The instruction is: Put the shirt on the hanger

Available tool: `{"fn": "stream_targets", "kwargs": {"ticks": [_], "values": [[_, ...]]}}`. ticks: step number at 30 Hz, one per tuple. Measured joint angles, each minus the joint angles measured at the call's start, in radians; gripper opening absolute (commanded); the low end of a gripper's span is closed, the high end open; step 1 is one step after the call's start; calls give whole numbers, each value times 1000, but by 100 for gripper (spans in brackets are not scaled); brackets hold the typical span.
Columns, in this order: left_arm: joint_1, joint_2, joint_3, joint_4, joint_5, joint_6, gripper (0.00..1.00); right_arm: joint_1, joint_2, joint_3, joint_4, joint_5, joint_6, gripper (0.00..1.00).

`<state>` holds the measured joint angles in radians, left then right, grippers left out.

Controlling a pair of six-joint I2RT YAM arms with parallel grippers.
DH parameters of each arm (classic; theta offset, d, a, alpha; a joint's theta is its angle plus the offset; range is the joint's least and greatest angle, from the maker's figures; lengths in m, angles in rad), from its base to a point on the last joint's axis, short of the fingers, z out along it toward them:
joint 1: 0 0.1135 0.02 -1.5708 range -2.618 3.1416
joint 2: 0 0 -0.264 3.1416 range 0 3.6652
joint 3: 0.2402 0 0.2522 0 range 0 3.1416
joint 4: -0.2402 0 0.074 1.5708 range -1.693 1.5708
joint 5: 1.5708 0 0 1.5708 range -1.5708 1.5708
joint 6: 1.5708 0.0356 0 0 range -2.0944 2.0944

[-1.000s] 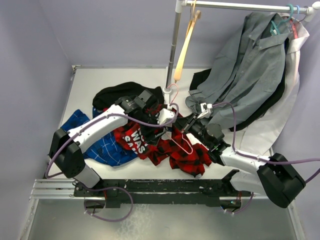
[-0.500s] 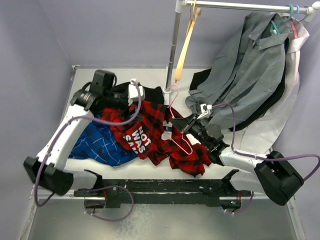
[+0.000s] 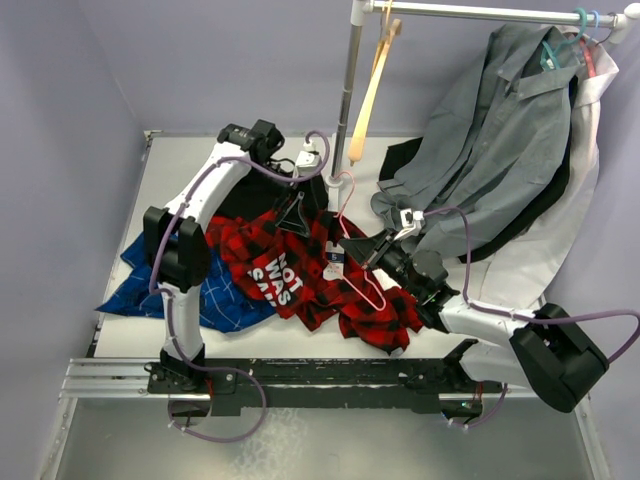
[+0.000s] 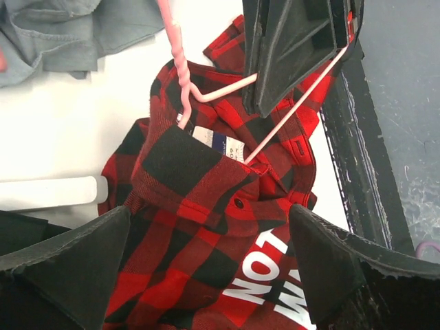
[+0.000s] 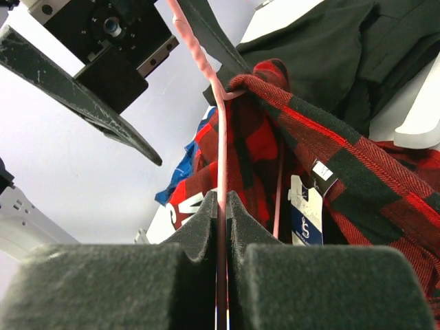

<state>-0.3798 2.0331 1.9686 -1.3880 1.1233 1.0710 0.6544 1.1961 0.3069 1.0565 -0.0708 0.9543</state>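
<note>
Your right claw (image 5: pixel 221 206) is clamped on the hanger (image 5: pixel 221 148), which runs far-left to near-right with its far end tucked into the collar of the shirt (image 4: pixel 192 199) on the table (image 4: pixel 62 130). Your left claw (image 4: pixel 203 265), spread apart, hangs directly over that collar, so it's the nearer one.

The left hand (image 3: pixel 292 216) has left the middle of the shirt (image 3: pixel 300 270) and now hangs, jaws apart, over its collar, arm swung toward 11 o'clock. The shirt lies where it was, its lettering exposed. The blue shirt (image 3: pixel 150 285) is more uncovered.
</note>
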Motion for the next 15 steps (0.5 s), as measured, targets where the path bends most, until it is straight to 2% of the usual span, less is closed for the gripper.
{"fn": "stream_targets", "kwargs": {"ticks": [9, 15], "values": [[0, 13, 123, 8, 17, -14, 99, 0, -8, 0, -2, -2, -16, 0], [-2, 47, 142, 27, 24, -32, 99, 0, -8, 0, -3, -3, -23, 0]]}}
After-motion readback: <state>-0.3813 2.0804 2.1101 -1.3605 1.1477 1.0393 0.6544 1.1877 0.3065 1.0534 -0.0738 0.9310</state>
